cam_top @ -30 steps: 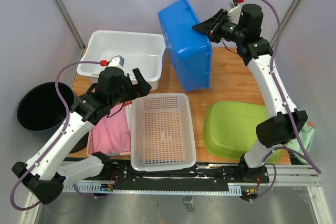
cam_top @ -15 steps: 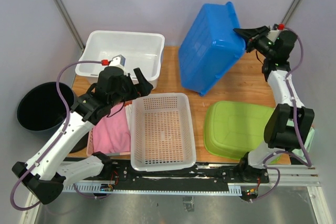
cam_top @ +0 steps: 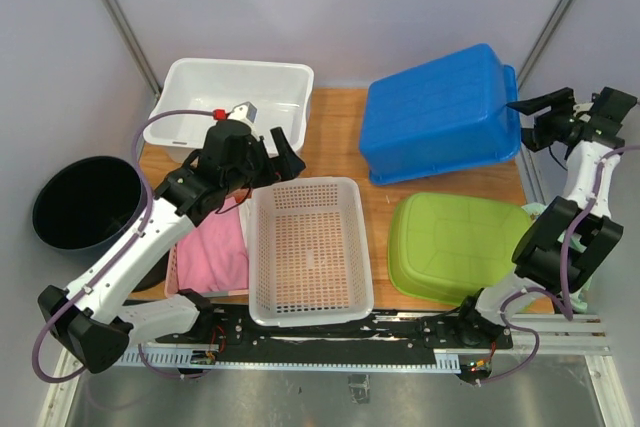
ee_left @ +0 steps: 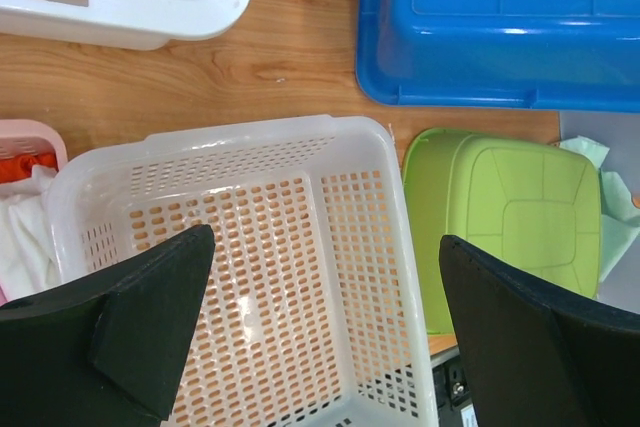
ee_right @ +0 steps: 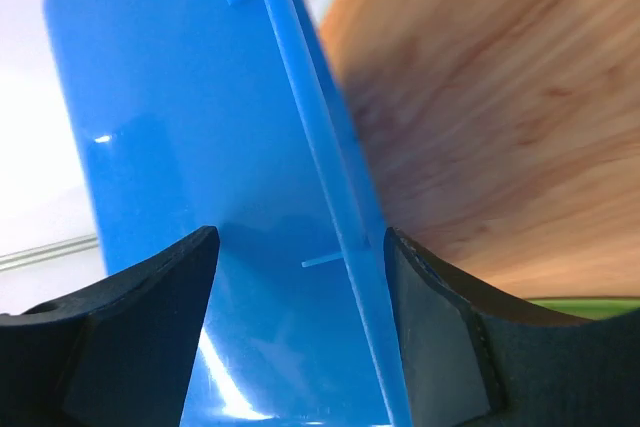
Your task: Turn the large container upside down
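Container: blue container base-up, just ahead of your right gripper.
Right jaws: spread, clasping nothing, letting it settle.
Left gripper: spread, idle above basket.

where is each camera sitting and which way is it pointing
Top external: fixed above and behind the arms, looking down at the wooden table; both arms show whole.
Left wrist: on the left arm, facing down into the white perforated plastic basket; the open left pincer frames it.
Right wrist: on the right arm, close up on the large blue plastic container; the open right pincer straddles its rim.
Shared: all three views show the blue container.
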You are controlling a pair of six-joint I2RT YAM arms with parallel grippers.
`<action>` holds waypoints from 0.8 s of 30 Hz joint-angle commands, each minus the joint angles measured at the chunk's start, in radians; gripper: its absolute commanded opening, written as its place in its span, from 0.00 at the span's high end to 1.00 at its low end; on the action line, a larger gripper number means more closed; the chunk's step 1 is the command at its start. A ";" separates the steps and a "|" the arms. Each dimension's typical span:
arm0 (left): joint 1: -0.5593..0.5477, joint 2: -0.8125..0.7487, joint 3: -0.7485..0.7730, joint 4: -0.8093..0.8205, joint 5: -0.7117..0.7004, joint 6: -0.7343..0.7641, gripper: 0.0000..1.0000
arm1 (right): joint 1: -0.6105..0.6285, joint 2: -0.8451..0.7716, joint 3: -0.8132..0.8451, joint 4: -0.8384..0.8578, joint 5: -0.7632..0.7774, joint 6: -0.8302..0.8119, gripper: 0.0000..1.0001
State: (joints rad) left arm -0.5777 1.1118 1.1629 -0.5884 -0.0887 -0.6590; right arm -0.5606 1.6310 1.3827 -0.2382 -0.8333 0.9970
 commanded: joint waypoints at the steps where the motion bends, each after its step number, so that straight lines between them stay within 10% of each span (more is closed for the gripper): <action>1: 0.007 -0.003 0.014 0.048 0.031 -0.008 0.01 | 0.001 -0.005 0.158 -0.423 0.281 -0.393 0.31; 14: 0.007 -0.001 -0.002 0.067 0.054 -0.003 0.01 | 0.300 -0.100 0.306 -0.593 0.863 -0.557 0.27; 24: 0.007 -0.075 -0.034 0.040 -0.020 -0.026 0.01 | 0.885 -0.001 0.283 -0.328 0.746 -0.546 0.38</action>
State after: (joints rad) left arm -0.5777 1.0847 1.1492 -0.5529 -0.0738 -0.6674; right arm 0.1501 1.5017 1.6279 -0.6312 -0.0566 0.4484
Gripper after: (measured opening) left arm 0.991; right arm 0.635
